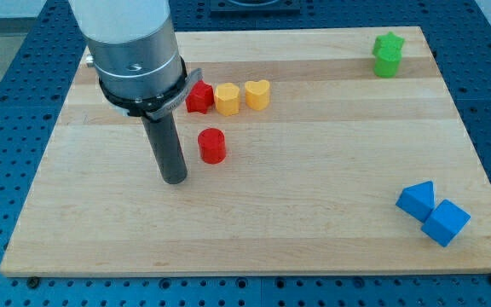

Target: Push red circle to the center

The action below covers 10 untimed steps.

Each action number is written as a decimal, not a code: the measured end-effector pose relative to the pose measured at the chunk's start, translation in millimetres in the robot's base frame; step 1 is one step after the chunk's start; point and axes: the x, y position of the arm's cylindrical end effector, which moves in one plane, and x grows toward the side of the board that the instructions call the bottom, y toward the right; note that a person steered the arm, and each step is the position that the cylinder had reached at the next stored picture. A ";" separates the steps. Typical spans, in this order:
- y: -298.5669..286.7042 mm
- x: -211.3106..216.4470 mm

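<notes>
The red circle (212,146) stands on the wooden board (314,213), left of the board's middle. My tip (175,178) rests on the board to the lower left of the red circle, apart from it with a small gap. The rod rises from the tip to the wide grey arm body, which covers the board's upper left part.
A red star (199,96), a yellow hexagon (227,99) and a yellow heart (257,95) stand in a row above the red circle. Two green blocks (388,55) stand at the top right. Two blue blocks (432,214) stand at the lower right.
</notes>
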 end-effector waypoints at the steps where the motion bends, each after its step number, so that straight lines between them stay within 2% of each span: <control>1: 3.2 -8.9; 2: 6.3 -9.4; 4: 55.1 -20.2; 10: 88.5 -44.2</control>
